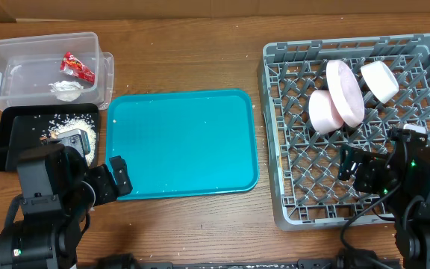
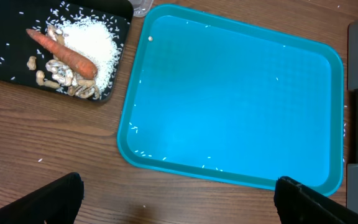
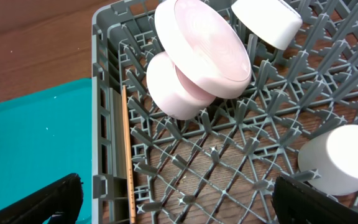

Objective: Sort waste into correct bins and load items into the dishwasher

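Note:
The clear tub [image 1: 21,71] holds the red wrapper [image 1: 77,67] and the white paper wad [image 1: 67,90]. The black tray [image 1: 17,131] [image 2: 5,59] holds the carrot [image 2: 64,53], nut scraps [image 2: 64,78] and rice [image 2: 95,43]. The grey rack [image 1: 275,149] [image 3: 104,112] holds the plate [image 1: 346,91] [image 3: 204,43] on edge, two bowls [image 1: 323,112] [image 1: 379,81], the cup [image 3: 340,158] and chopsticks [image 3: 127,155] along its left wall. My left gripper [image 1: 114,183] [image 2: 179,208] is open and empty over bare wood. My right gripper [image 1: 357,168] [image 3: 179,205] is open and empty above the rack floor.
The teal serving tray [image 1: 181,142] [image 2: 235,93] lies between the bins and the rack, with only a few rice grains on it. Its front edge is just beyond my left fingers. Rack pegs stand all around under my right gripper.

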Tool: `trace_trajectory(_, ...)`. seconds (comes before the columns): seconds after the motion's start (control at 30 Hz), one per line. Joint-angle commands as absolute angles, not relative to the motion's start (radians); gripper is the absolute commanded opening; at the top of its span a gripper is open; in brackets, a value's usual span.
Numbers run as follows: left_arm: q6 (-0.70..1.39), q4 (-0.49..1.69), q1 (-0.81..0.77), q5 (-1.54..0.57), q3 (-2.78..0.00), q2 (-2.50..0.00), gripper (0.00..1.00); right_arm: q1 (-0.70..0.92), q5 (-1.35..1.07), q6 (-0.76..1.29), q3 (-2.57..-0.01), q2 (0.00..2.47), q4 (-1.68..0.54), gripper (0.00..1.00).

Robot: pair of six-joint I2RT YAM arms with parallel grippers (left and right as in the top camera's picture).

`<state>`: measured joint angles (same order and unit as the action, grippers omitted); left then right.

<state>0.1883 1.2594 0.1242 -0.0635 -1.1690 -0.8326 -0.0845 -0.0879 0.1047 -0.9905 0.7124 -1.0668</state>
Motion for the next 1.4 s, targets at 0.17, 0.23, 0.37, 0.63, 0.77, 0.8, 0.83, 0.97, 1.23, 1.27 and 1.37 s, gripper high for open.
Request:
trace_trajectory(0.17,0.206,1.259,0.123,-0.07,-1.164,-0.831,1.0,-0.086,-0.076,0.109,-0.983,0.71,-1.06,1.0)
trace_trajectory(0.23,0.206,1.259,0.123,-0.07,-1.164,-0.831,1.0,-0.086,-0.076,0.109,-0.983,0.71,-1.06,1.0)
trace_trajectory(0.37,0.206,1.259,0.123,-0.07,-1.164,-0.831,1.0,-0.085,-0.076,0.109,-0.982,0.702,-1.062,1.0)
trace_trajectory(0.63,0.206,1.259,0.123,-0.07,-1.164,-0.831,1.0,-0.085,-0.076,0.109,-0.981,0.677,-1.064,1.0)
trace_trajectory(0.77,0.206,1.259,0.123,-0.07,-1.164,-0.831,1.0,-0.085,-0.075,0.108,-0.964,0.612,-1.065,1.0)
trace_trajectory(0.8,0.206,1.259,0.123,-0.07,-1.164,-0.831,1.0,-0.084,-0.074,0.102,-0.96,0.588,-1.064,1.0)
trace_trajectory(0.83,0.206,1.259,0.123,-0.07,-1.164,-0.831,1.0,-0.083,-0.068,0.101,-0.952,0.561,-1.061,1.0)
trace_trajectory(0.97,0.206,1.259,0.123,-0.07,-1.164,-0.831,1.0,-0.056,-0.067,0.101,-0.864,0.43,-0.968,1.0)
trace_trajectory(1.23,0.206,1.259,0.123,-0.07,-1.164,-0.831,1.0,0.032,-0.084,0.102,-0.489,0.142,-0.52,1.0)
trace_trajectory(1.27,0.206,1.259,0.123,-0.07,-1.164,-0.831,1.0,0.037,-0.093,0.103,-0.441,0.119,-0.463,1.0)
trace_trajectory(1.37,0.206,1.259,0.123,-0.07,-1.164,-0.831,1.0,0.04,-0.102,0.105,-0.308,0.071,-0.279,1.0)
